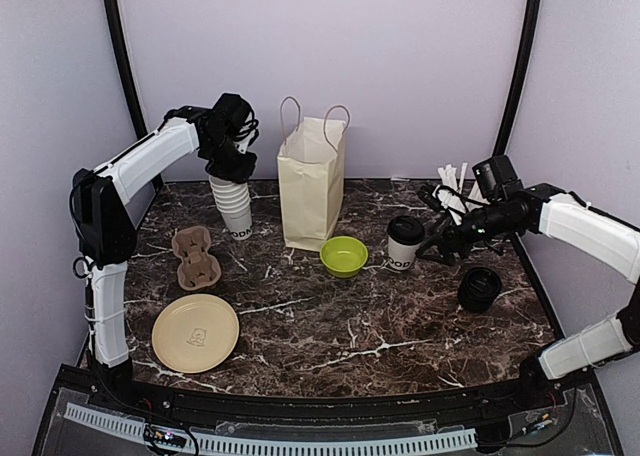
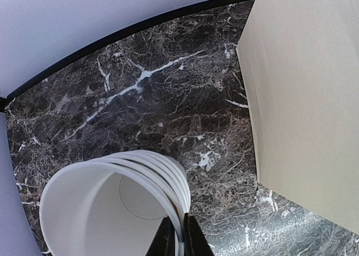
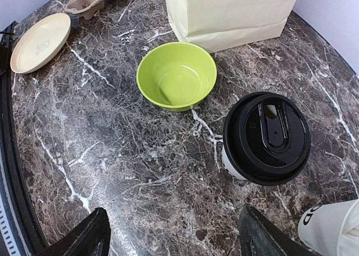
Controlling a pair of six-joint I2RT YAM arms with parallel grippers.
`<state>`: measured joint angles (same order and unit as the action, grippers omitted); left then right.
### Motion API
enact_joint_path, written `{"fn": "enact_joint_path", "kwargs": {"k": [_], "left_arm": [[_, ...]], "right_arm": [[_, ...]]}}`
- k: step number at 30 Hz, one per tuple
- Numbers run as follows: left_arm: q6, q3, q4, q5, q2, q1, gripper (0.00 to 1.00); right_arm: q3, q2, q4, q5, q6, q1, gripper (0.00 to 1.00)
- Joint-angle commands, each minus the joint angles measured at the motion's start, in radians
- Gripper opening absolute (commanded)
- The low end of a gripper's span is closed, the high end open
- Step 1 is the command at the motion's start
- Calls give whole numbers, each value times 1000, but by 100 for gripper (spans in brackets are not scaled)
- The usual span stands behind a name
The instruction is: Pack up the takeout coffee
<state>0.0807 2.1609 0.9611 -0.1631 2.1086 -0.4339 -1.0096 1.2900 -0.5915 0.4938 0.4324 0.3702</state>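
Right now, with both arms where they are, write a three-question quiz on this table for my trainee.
1. True or false: the right fingers are closed around the takeout coffee.
2. Which thing sits just left of the coffee in the top view? A) green bowl B) tan plate C) cardboard cup carrier
3. Fill in: the left fingers pinch the rim of the ____.

Key: 1 false, they stand open and the coffee is ahead of them, not held; 2 A; 3 stack of lidless cups.
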Motion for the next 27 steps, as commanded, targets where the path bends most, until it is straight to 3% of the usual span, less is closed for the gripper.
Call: {"fn": "enact_joint_path", "kwargs": {"k": [1,7,11,18,22,27], "left_arm": [[-14,40,50,-13,-4,5,9],[-23,77,68,-10,-4,0,7],[-30,89,70,-13,-4,-6,0],[-108,90,49,-153,1,-55,0],[-94,155,86,-112,4,-71,0],[-84,237,160,-158,-4,-82,0]], "right_arm": [[0,3,30,10,-3,-1,79],[1,3,31,9,-3,-1,79],[1,5,30,9,-2,-1,79],[8,5,37,3,0,-1,79],[6,3,32,3,0,-1,79],[4,-3,29,6,0,0,79]]}}
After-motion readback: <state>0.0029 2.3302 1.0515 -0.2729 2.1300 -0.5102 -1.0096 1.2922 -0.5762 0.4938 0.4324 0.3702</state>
